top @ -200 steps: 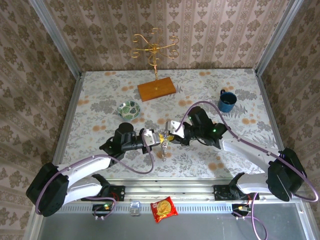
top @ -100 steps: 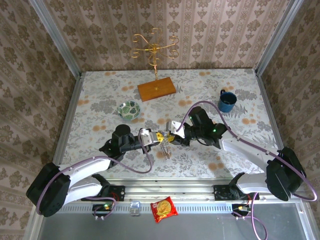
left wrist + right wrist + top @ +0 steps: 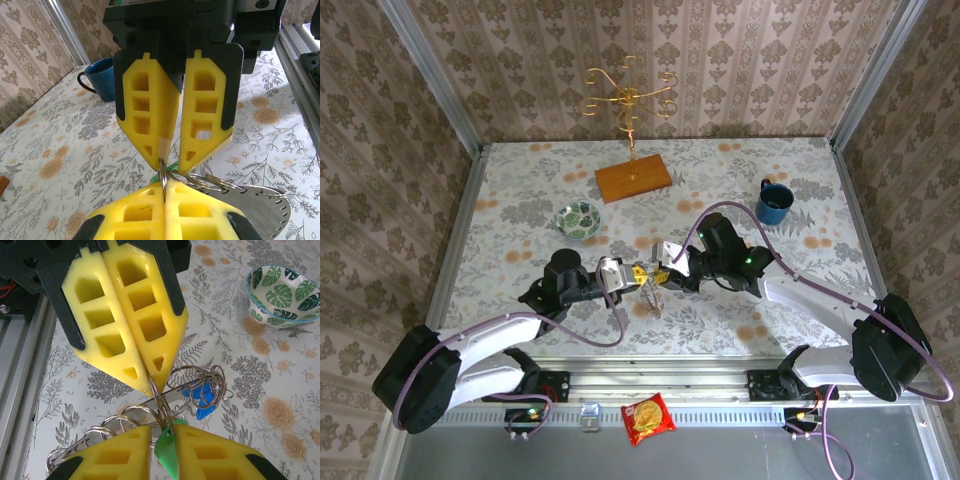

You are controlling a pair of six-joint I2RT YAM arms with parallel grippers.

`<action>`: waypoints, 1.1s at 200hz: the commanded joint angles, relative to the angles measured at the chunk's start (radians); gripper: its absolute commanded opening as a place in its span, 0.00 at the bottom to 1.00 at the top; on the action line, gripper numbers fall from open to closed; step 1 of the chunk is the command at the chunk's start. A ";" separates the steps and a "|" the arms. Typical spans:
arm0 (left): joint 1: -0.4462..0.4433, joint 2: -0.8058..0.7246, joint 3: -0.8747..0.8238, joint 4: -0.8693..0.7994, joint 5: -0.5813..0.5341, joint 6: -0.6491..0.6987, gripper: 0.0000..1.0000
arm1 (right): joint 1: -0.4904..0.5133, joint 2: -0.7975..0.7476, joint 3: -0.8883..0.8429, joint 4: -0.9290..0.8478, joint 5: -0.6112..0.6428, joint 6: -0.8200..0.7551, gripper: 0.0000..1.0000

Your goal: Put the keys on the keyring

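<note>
Between the two pincers: a bunch of thin wire rings (image 3: 200,380) with both keys is gathered, and the fingertips of the two arms almost meet over it above the flowered table (image 3: 520,200).
Left pincer (image 3: 163,186): pressed together, with one of the wire rings nipped edge-on between its yellow pads.
Right pincer (image 3: 165,435): not yet closed on the green key (image 3: 167,452), whose plastic head is between the fingertips; the pads are kept slightly apart.
Blue key (image 3: 200,397): strung on the wire rings just beyond the right pincer's tips and beside the left pincer's tips. It is touched by neither pincer.
Keyring (image 3: 262,210): flat, grey and toothed along the rim, seen just below and to one side of the left pincer's tips. Some wire rings are laid across its near edge. It is held up off the table.
Bowl (image 3: 280,292): leaf-patterned, set on the table well beyond the right pincer's tips.
Mug (image 3: 102,82): blue, stood on the table well behind the right pincer, as seen from the left wrist.
</note>
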 commanded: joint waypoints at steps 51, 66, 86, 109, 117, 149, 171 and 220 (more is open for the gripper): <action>0.006 0.003 0.014 0.010 0.030 0.030 0.00 | -0.020 -0.053 0.017 -0.017 -0.027 -0.005 0.23; 0.005 0.004 0.015 0.010 0.059 0.032 0.00 | -0.019 -0.036 0.028 -0.022 -0.041 -0.003 0.23; 0.004 0.002 0.017 0.010 0.061 0.034 0.00 | -0.016 -0.015 0.040 -0.025 -0.053 -0.004 0.23; 0.003 0.003 0.019 0.009 0.064 0.036 0.00 | -0.014 0.001 0.048 -0.028 -0.052 -0.012 0.22; 0.004 0.004 0.020 0.008 0.064 0.037 0.00 | -0.013 0.005 0.051 -0.031 -0.054 -0.013 0.21; 0.003 0.006 0.023 0.006 0.066 0.039 0.00 | -0.012 0.012 0.055 -0.044 -0.059 -0.021 0.13; 0.003 0.009 0.026 0.007 0.066 0.042 0.00 | -0.012 0.013 0.054 -0.053 -0.068 -0.022 0.10; 0.003 0.010 0.026 0.007 0.064 0.044 0.00 | -0.012 0.018 0.058 -0.073 -0.085 -0.023 0.16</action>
